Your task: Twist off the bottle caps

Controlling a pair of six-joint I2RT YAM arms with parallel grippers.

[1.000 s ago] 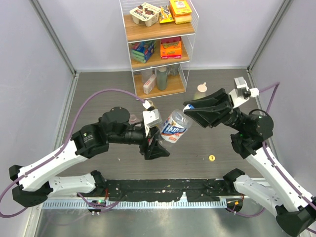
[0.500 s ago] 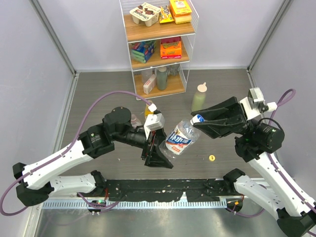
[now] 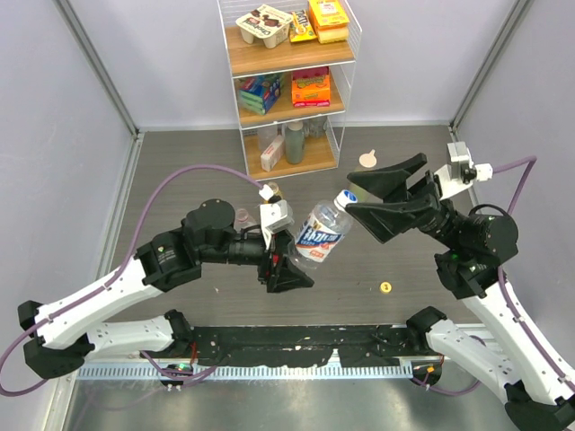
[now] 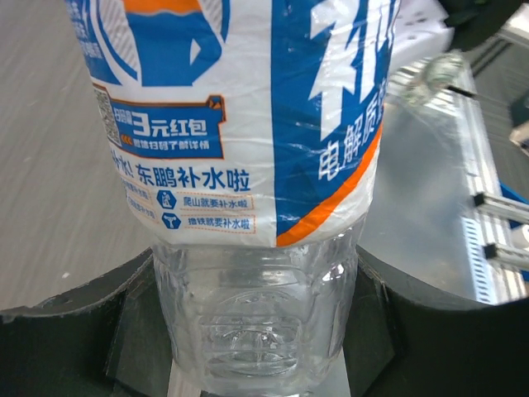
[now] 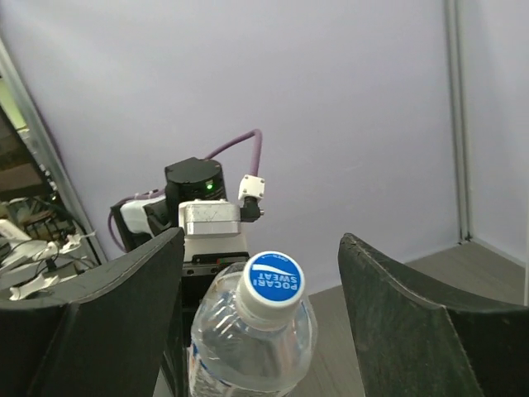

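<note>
Overhead, the left pincer (image 3: 289,253) is pinching the blue-and-white-labelled bottle (image 3: 321,235) and holds it clear of the table (image 3: 180,171). The bottle is tilted, base down-left, neck up-right. In the left wrist view the two dark fingers (image 4: 70,347) press on either side of the clear ribbed base, just below the label's lower edge.

The cap (image 3: 346,197), white with a blue printed top, is on the neck. It points towards the right pincer (image 3: 358,196).

The right pincer's jaws are spread. In the right wrist view the cap (image 5: 274,285) sits between the two fingers (image 5: 99,314), roughly midway. There is a clear gap on each side and neither finger touches it. The cap is near the level of the fingertips, not deep in the jaws.

A yellow cap (image 3: 385,287) lies loose on the table, below the right pincer and well apart from both pincers.

The rack (image 3: 287,85) stands at the far edge, well behind the bottle.
</note>
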